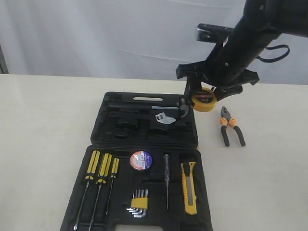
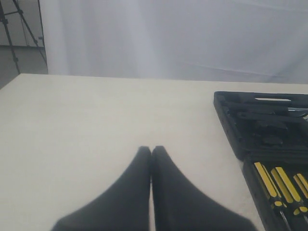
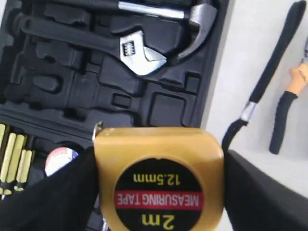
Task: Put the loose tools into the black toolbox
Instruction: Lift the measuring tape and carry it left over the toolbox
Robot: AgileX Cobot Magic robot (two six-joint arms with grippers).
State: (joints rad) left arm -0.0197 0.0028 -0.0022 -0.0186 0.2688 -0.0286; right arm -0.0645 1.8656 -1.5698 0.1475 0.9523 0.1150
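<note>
— So, what has the right gripper (image 3: 161,192) got?

— Its two black fingers are clamped on the flanks of the round yellow tape measure (image 3: 159,178). The glossy casing faces the wrist camera with a black disc and red band reading "2m" and "12.5mm". A black strap (image 3: 269,82) with a metal crimp trails off it.

— And where is that?

— In the exterior view the right gripper (image 1: 202,94) holds the tape measure (image 1: 202,101) at the far right corner of the black toolbox (image 1: 96,125). It is held up in the air and rests on nothing.

— The case itself?

— Matte moulded plastic, lying open in two halves with shaped recesses. The far half has a chrome-headed hammer (image 3: 192,19) and a shiny adjustable wrench (image 3: 134,50). The near half holds yellow-and-black screwdrivers (image 1: 101,168), the tape roll (image 1: 141,160), hex keys (image 1: 138,202) and the utility knife (image 1: 189,187). Its front edge is cut off by the frame.

— The pliers?

— The pliers (image 1: 231,129) lie on the table (image 1: 43,120) right of the case, apart from it.

— The other arm?

— The left gripper (image 2: 151,150) has its smooth black fingers pressed together on nothing, over bare table left of the toolbox (image 2: 226,120).

— Surroundings?

— A pale, plain tabletop, a white curtain (image 1: 96,38) behind, and a tripod (image 2: 9,29) partly out of frame.
</note>
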